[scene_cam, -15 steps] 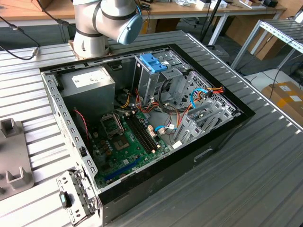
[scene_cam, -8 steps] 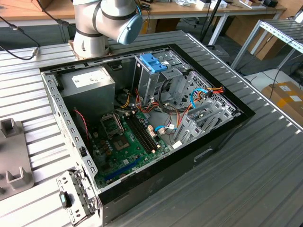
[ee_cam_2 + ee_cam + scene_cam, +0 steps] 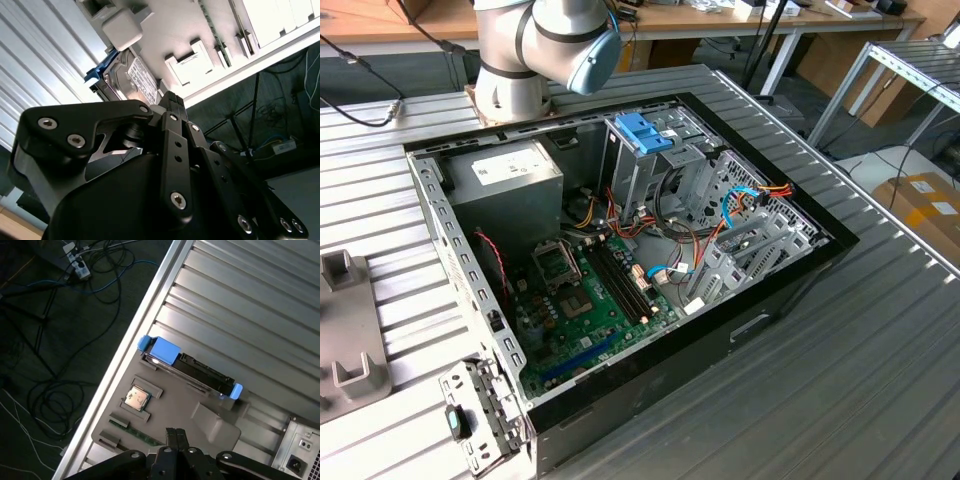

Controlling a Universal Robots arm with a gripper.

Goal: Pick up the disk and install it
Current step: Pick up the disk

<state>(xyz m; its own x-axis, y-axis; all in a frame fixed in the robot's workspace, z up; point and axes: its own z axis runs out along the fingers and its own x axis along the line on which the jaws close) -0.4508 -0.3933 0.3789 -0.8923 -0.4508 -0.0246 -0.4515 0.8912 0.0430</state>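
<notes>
The disk [image 3: 192, 369] stands on edge in a slot of a grey fixture plate [image 3: 170, 407] on the ribbed metal table, with blue plastic rails at both ends. In the second wrist view the disk [image 3: 131, 82] shows its metal face and white label. My gripper [image 3: 174, 434] hangs above the fixture, apart from the disk, with its two black fingers pressed together and nothing between them. In the second wrist view the gripper [image 3: 172, 99] points toward the disk. The open computer case [image 3: 790, 290] lies on the table in the exterior view.
A small processor chip [image 3: 136, 398] and a memory stick [image 3: 131, 426] sit in the same fixture. The case holds a drive cage topped by a blue bracket [image 3: 645, 131], a power-supply box [image 3: 508, 172] and a motherboard [image 3: 582, 300]. Cables [image 3: 55, 315] lie on the floor past the table edge.
</notes>
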